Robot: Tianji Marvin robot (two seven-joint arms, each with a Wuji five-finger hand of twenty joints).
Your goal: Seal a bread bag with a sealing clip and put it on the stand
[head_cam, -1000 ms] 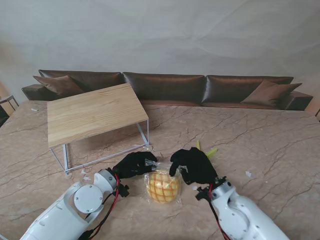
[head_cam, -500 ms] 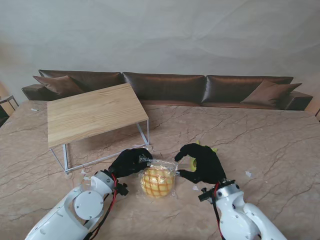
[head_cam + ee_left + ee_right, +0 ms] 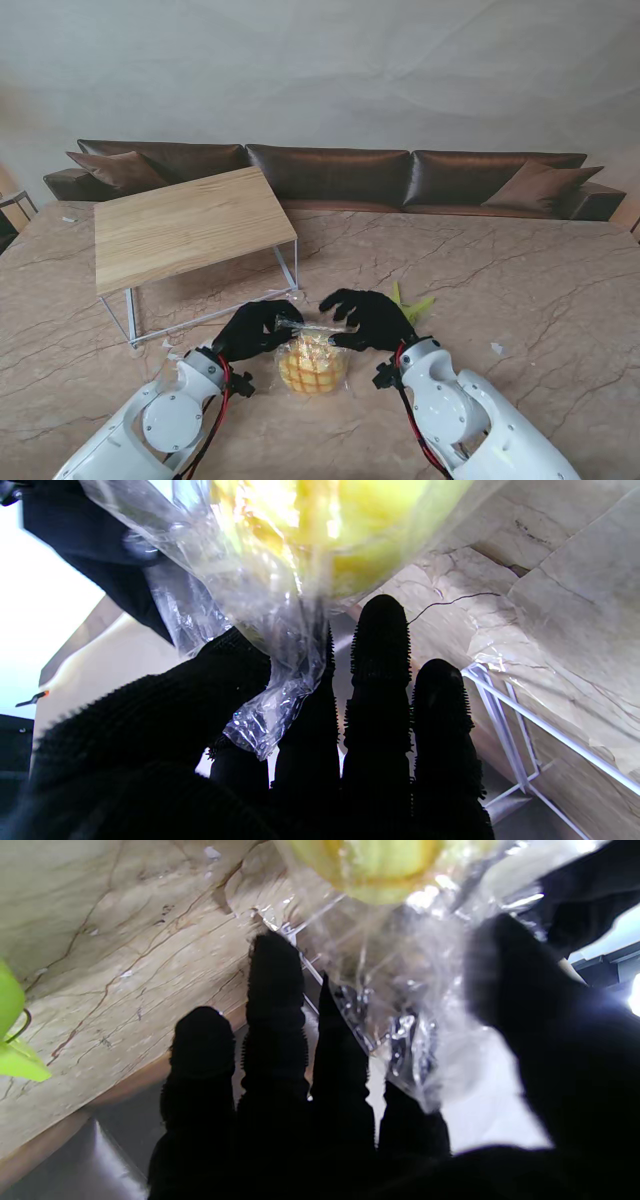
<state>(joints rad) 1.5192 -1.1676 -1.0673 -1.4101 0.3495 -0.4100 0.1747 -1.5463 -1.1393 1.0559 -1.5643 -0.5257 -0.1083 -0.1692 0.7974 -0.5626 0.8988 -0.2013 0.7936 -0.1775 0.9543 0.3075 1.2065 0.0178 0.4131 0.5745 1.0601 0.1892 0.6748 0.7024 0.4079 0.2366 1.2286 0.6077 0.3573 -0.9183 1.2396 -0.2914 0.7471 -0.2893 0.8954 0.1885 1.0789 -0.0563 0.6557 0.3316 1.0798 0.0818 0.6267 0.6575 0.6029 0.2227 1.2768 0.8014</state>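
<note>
The bag hangs above the tabletop between the left hand and right hand; the stand is farther left, the clip just right.

Both white, rounded arms are reaching in from the near corners, bending at the elbow so the forearms are angling toward each other. The black-gloved left hand is held on its side, its thumb pressing toward the index finger and pinching a fold of the clear plastic bread bag; the other three fingers are stretching straight ahead, side by side. The black-gloved right hand is mirroring it just beside, fingertips nearly meeting the left's, thumb closing against the same plastic film.
</note>
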